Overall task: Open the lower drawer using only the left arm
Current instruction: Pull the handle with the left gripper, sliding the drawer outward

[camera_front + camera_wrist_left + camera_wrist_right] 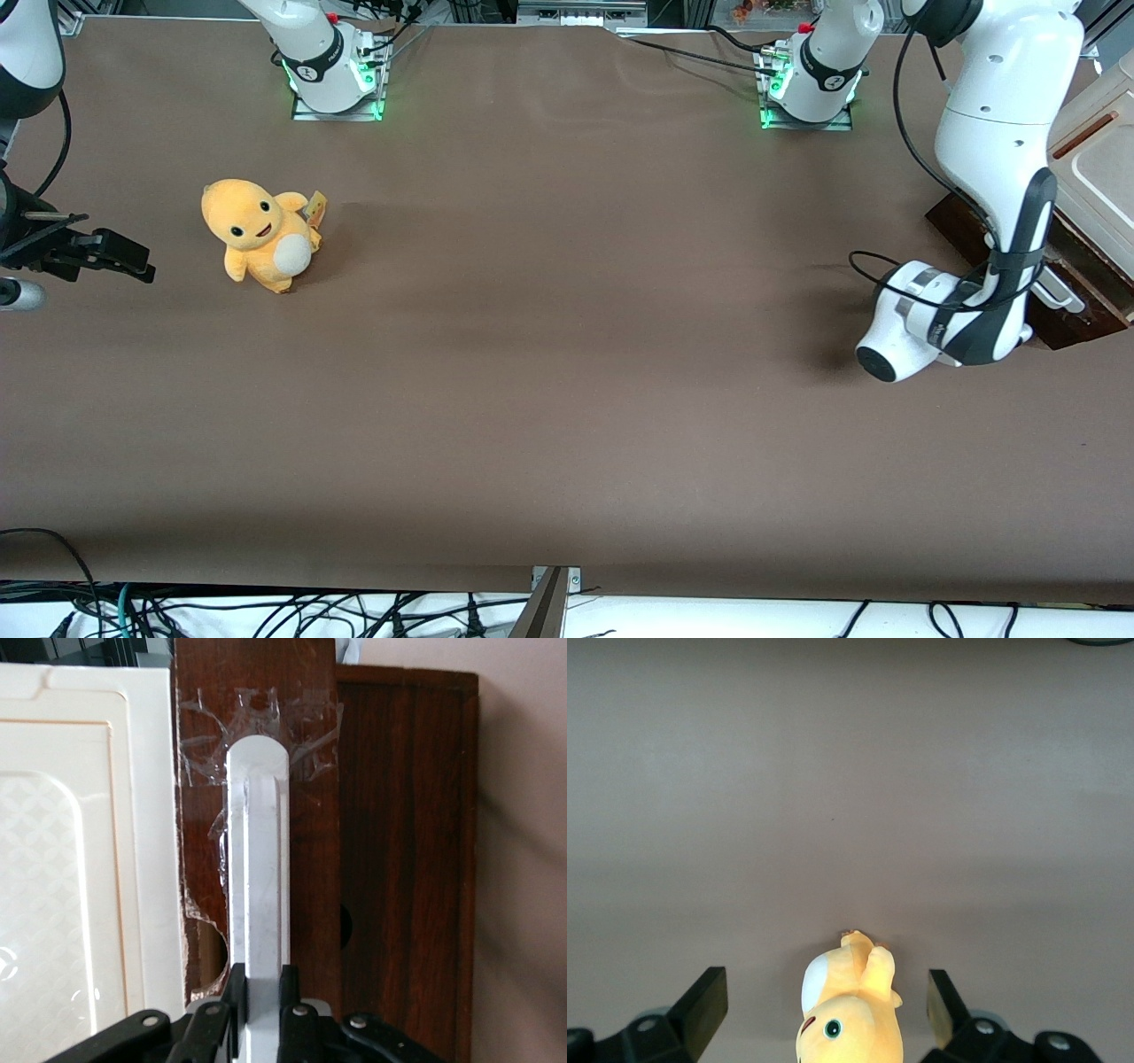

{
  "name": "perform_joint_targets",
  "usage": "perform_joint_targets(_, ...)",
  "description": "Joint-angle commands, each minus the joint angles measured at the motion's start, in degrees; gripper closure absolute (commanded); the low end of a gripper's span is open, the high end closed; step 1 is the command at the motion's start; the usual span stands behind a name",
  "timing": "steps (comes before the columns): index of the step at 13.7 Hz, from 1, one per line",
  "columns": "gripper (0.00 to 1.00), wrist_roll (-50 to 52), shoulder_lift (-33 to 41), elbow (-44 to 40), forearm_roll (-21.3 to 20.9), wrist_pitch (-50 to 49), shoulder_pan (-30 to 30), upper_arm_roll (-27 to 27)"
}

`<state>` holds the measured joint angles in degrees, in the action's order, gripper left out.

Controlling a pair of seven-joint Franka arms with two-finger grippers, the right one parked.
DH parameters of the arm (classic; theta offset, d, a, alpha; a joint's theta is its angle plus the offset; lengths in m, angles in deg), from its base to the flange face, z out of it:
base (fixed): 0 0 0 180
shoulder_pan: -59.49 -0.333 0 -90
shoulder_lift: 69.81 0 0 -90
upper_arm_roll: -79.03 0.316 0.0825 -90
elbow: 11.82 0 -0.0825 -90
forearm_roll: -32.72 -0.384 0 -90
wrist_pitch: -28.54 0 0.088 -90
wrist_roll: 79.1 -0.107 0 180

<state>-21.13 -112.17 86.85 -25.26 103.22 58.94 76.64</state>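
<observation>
**Pincer on the handle, ready to pull**

Now I have the pincer (263,1001) closed on the handle (259,859) of the lower drawer (310,815), a finger (236,997) pressed against each flank of the white-silver bar, with the dark glossy front directly ahead of it. The cabinet sits at the working arm's end of the surface (549,372), where the left arm (992,159) bends down to it. I judge the bar rigid but smooth, so it could slip through the fingers; this hold well away from its rounded end seems adequate. The wooden drawer looks moderately heavy and may stick, so a straight, steady pull should suit. Tape (213,718) around the handle's mount hints at a weak fixing.
</observation>
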Motion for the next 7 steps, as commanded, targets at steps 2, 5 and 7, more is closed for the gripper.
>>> perform_joint_targets(2,0.88,-1.54,-2.12,-6.21,-1.35,-0.94,2.48,0.28)
perform_joint_targets(5,0.88,-1.54,-3.08,-7.35,-1.09,-1.37,3.35,0.28)
perform_joint_targets(7,0.88,-1.19,-3.26,-7.35,-1.00,-1.55,3.35,0.28)
